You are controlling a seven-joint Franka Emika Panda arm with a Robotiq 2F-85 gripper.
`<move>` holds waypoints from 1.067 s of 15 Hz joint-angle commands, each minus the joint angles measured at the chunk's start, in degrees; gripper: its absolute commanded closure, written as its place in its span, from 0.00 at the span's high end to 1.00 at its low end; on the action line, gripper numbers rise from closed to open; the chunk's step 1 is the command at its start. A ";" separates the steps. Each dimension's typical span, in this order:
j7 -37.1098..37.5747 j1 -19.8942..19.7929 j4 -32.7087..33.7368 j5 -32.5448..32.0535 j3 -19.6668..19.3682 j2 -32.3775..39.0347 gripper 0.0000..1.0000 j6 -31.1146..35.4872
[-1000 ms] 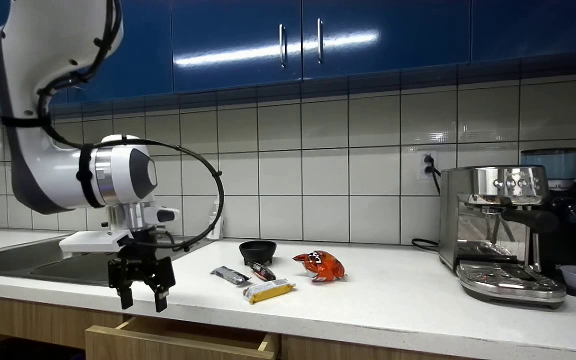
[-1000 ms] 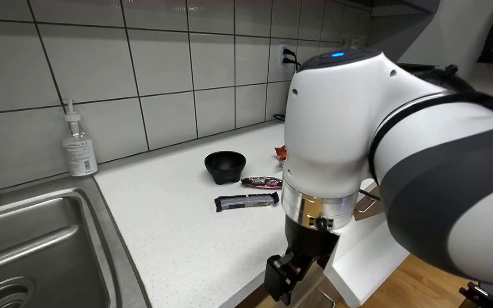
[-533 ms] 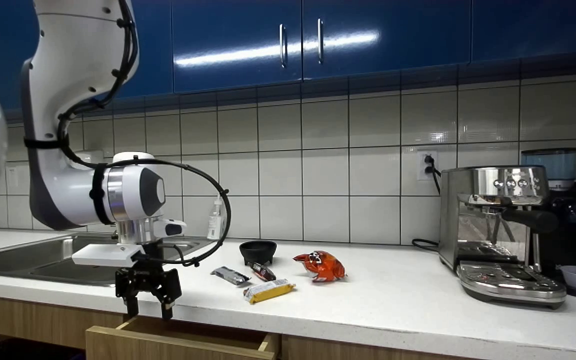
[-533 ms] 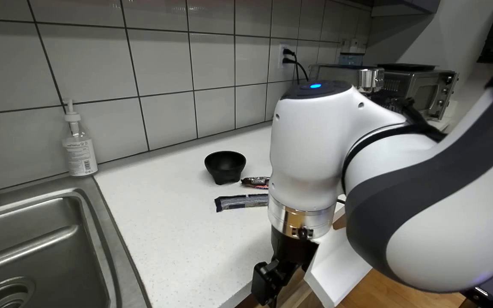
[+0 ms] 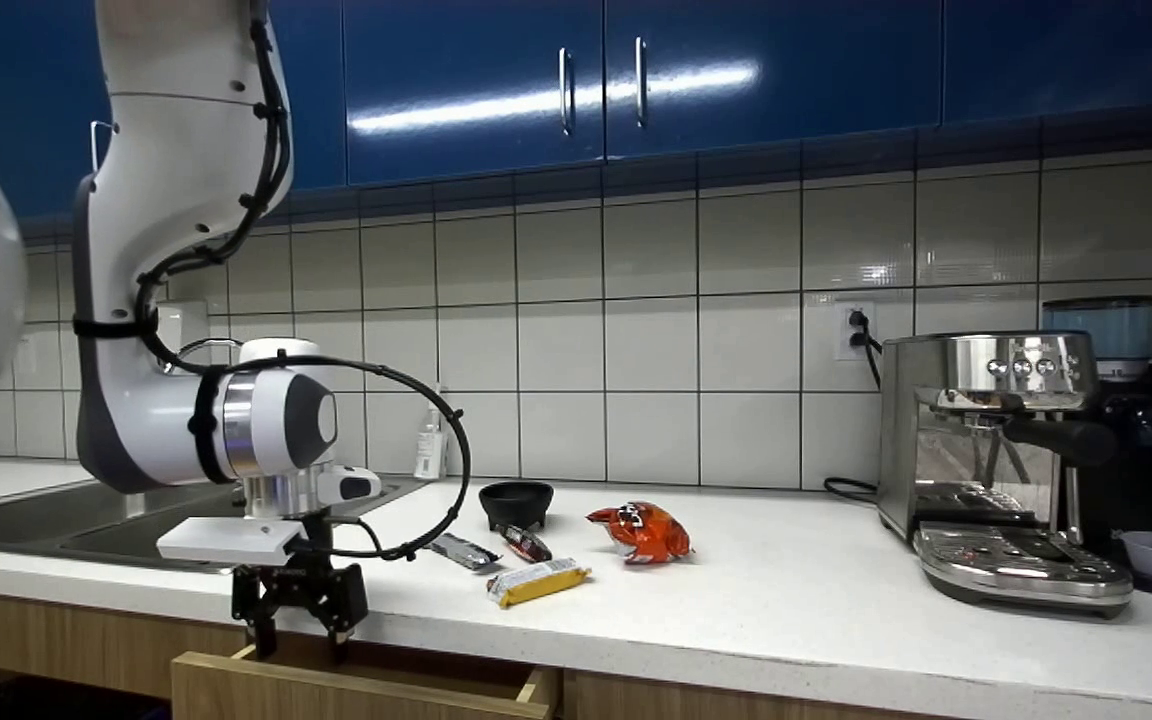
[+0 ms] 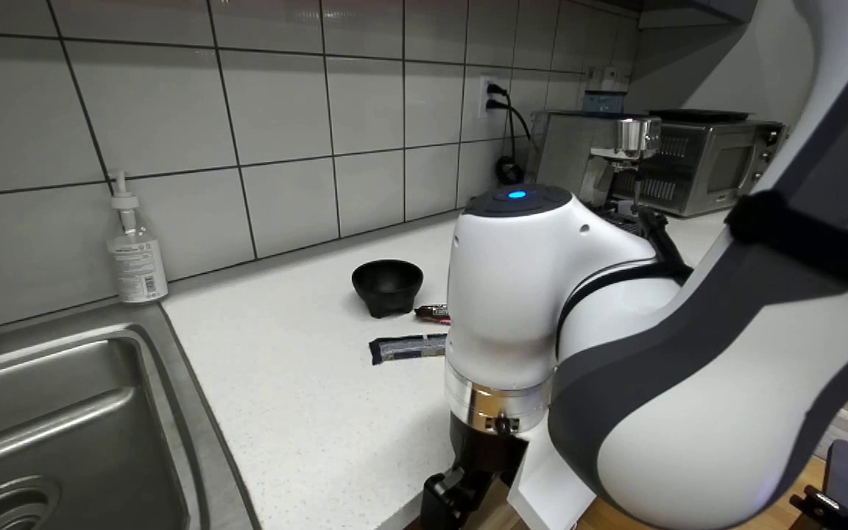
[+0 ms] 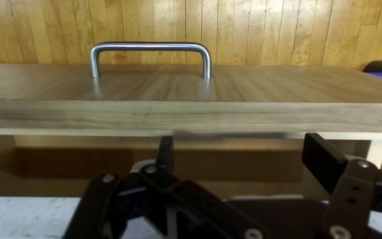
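White counter (image 5: 786,600), wood-grained drawer (image 7: 191,116), steel handle (image 7: 151,46)

Way into drawer (image 7: 78,162) under claw (image 5: 302,643), front panel (image 7: 191,116) blocking one side, countertop edge (image 7: 25,203) opposite

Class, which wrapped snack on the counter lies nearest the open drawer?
The yellow bar; the silver bar, dark bar and orange bag lie farther from the drawer.

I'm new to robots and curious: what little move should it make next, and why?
Probably ease the gripper slightly lower. It stands open, holding nothing, and its fingers point down at the partly open drawer, on the inner side of its front panel; more depth might let them press that panel from inside.
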 commanded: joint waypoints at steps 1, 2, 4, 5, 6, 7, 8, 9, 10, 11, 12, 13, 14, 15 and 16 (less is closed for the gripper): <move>-1.88 3.03 1.46 0.89 -3.04 2.01 1.00 2.19; -2.02 3.34 1.56 1.25 -3.37 2.41 1.00 2.85; -2.45 3.65 1.69 2.24 -3.70 3.10 1.00 4.42; -2.15 4.29 1.75 2.34 -4.41 3.38 1.00 5.12; -2.49 4.39 1.82 2.91 -4.46 3.69 1.00 5.68; -2.40 5.00 1.97 3.03 -5.11 4.02 1.00 5.97; -2.91 4.79 1.95 3.68 -4.83 4.26 1.00 6.11; -3.37 4.51 1.87 4.33 -4.51 4.38 1.00 6.18; -3.58 4.46 1.53 4.95 -4.34 4.29 1.00 6.06; -3.88 4.36 1.14 5.63 -4.11 4.10 1.00 5.99; -4.55 3.91 0.64 6.57 -3.44 3.77 1.00 5.71; -5.60 3.06 0.20 7.65 -2.37 3.38 1.00 5.31; -6.22 2.90 -0.29 8.49 -1.95 2.89 1.00 4.91; -7.04 2.65 -0.87 9.41 -1.33 2.23 1.00 4.36; -7.53 2.67 -1.36 9.99 -1.06 1.67 1.00 3.84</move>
